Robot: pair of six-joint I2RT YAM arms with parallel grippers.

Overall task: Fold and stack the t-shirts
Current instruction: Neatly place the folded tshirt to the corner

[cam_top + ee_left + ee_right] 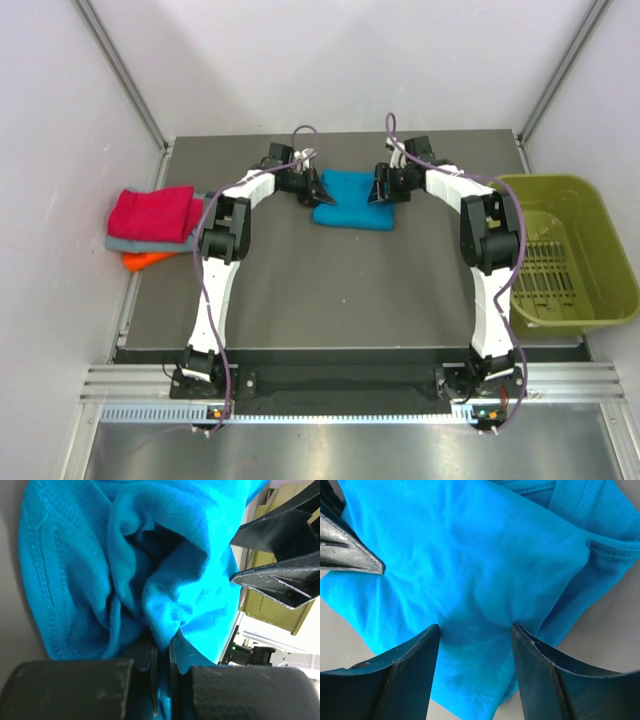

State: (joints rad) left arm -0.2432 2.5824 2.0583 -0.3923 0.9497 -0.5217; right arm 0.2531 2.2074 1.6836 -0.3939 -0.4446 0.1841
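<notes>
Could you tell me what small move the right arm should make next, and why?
Probably close the right gripper on the teal t-shirt: its jaws stand open astride the cloth, while the left gripper pinches a fold at the opposite side, so both could then lift it.

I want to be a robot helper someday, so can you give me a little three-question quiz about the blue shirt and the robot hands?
1. True or false: the left hand is pinching a fold of the blue t-shirt.
2. Which colour lies on top of the folded stack? A orange, B magenta-red, C grey.
3. Fill in the gap: the right hand has its jaws ____ over the blue cloth.

Key: 1 true; 2 B; 3 open.
</notes>
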